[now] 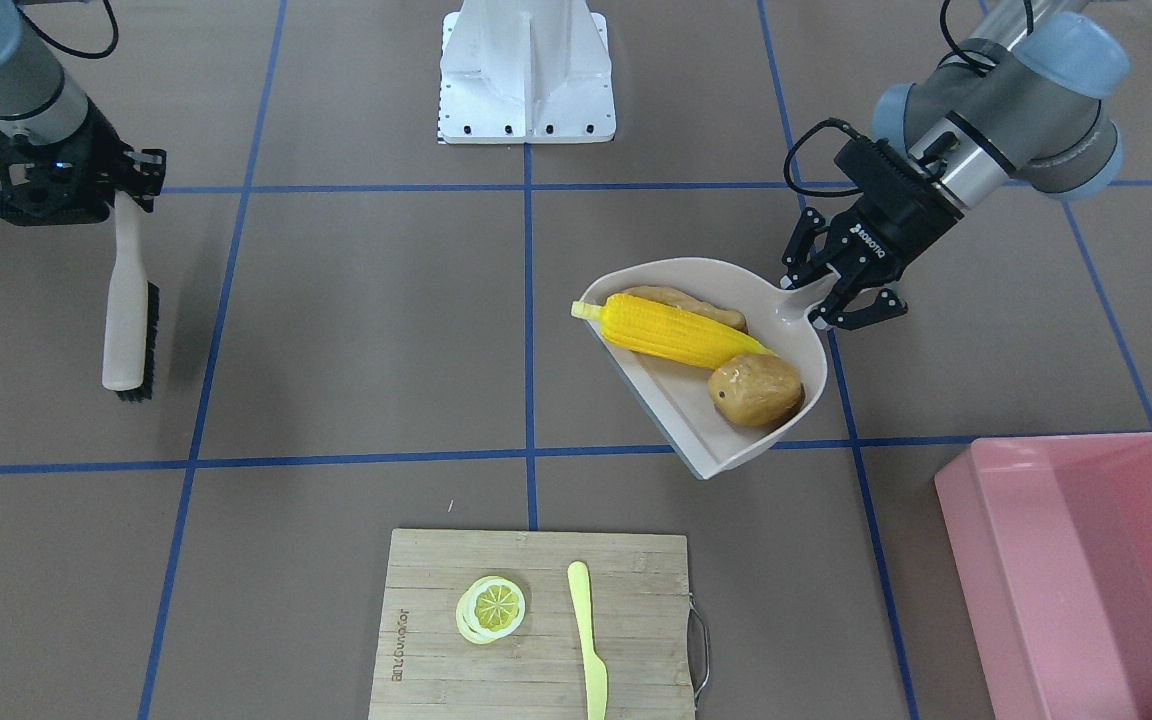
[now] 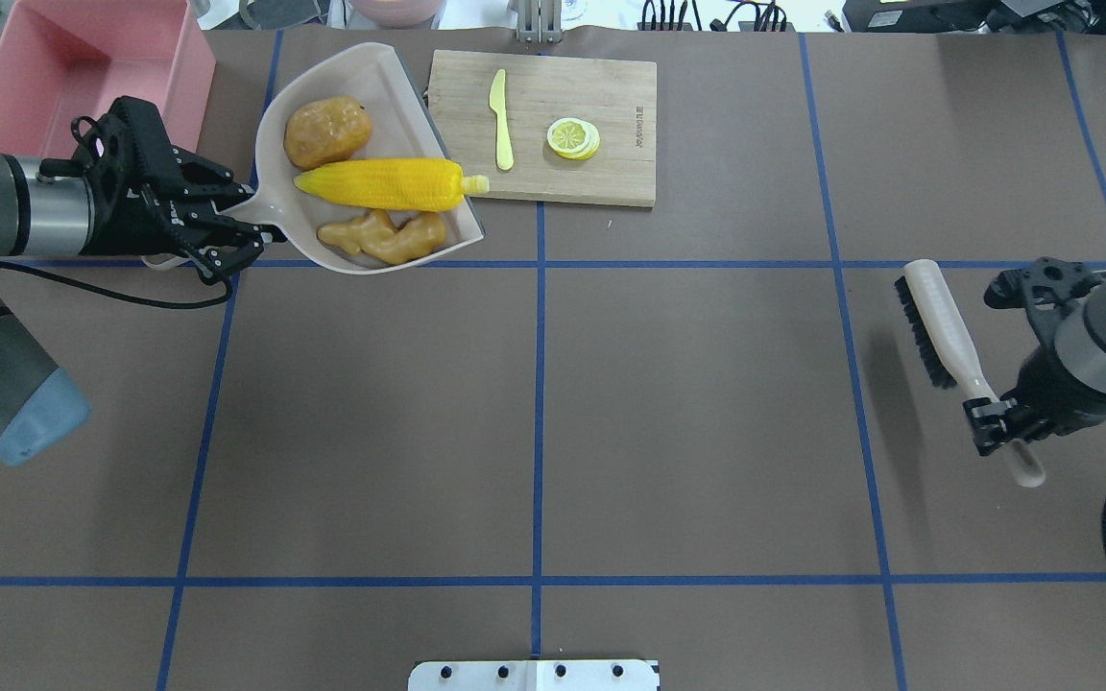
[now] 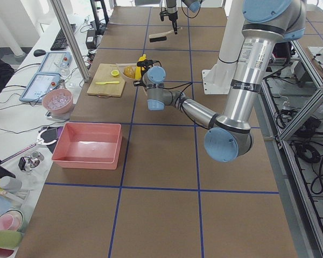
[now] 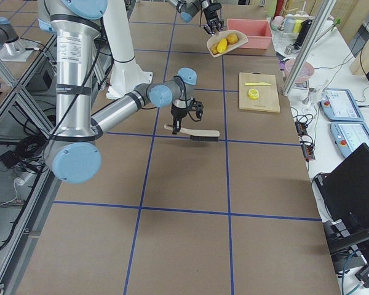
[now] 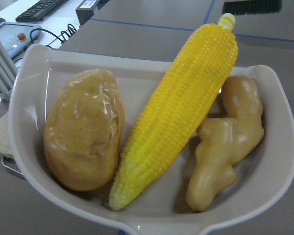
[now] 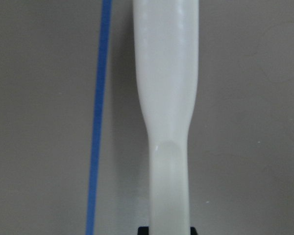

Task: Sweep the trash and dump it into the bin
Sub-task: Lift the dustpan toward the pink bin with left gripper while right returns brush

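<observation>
Trash [image 1: 681,333] beyond left gripper [image 1: 831,300], apparently aloft.

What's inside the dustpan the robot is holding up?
Inside the dustpan lie a corn cob, a ginger root and a potato-like lump. The corn cob hides part of the ginger root and the pan floor beneath.

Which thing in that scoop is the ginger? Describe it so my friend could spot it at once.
Find the beige dustpan held by the left gripper near the pink tub. Three toy foods lie in it; the ginger root lies on the robot's side of the yellow corn cob, opposite the potato. It alone is tan, knobbly and branched.
</observation>
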